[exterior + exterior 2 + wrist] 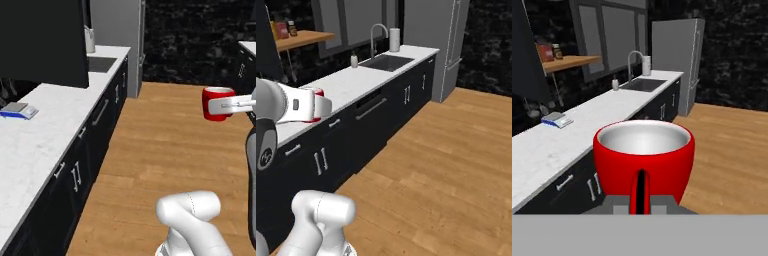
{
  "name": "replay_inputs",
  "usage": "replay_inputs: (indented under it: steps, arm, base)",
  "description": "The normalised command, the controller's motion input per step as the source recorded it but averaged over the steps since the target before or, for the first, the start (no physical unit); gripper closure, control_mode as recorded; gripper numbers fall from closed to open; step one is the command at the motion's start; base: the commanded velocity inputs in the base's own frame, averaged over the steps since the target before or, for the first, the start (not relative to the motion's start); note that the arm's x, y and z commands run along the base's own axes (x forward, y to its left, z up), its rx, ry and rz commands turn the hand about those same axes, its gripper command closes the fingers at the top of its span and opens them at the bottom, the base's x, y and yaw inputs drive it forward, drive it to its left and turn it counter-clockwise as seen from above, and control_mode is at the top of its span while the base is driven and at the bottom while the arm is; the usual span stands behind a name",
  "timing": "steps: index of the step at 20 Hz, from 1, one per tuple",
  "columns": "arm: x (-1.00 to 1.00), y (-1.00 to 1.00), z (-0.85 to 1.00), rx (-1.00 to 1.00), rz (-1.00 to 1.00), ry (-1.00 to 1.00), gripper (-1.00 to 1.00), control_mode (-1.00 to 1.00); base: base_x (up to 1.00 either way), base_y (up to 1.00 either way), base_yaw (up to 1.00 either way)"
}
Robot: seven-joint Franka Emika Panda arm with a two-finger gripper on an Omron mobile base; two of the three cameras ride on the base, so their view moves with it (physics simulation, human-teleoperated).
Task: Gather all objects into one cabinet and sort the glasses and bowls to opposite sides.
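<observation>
A glossy red cup, one of the glasses, hangs upright in the air over the wooden floor, well to the right of the counter. My gripper is shut on its side, reaching in from the right. In the hand view the red cup sits close and central, its pale inside empty, with my gripper clamped at its near wall. From the right base view a red sliver of the cup peeks past the white hand. The black wall cabinet hangs over the counter at upper left. The bowls are out of view.
A long white marble counter over black drawers runs along the left, with a small blue-grey scale, a sink and a faucet. A grey fridge stands at the far end. Wooden floor lies open beside the counter.
</observation>
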Motion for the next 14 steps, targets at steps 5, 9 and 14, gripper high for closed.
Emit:
replay_inputs:
  steps: [5,9,14]
  arm:
    - [0.0,0.0,0.0,0.0,0.0,0.0,1.0,1.0]
    - [0.0,0.0,0.0,0.0,0.0,0.0,1.0,1.0]
    - [0.0,0.0,0.0,0.0,0.0,0.0,1.0,1.0]
  base:
    - [0.39,-0.29,-0.37]
    - [0.52,-0.25,-0.37]
    - [0.78,-0.21,-0.34]
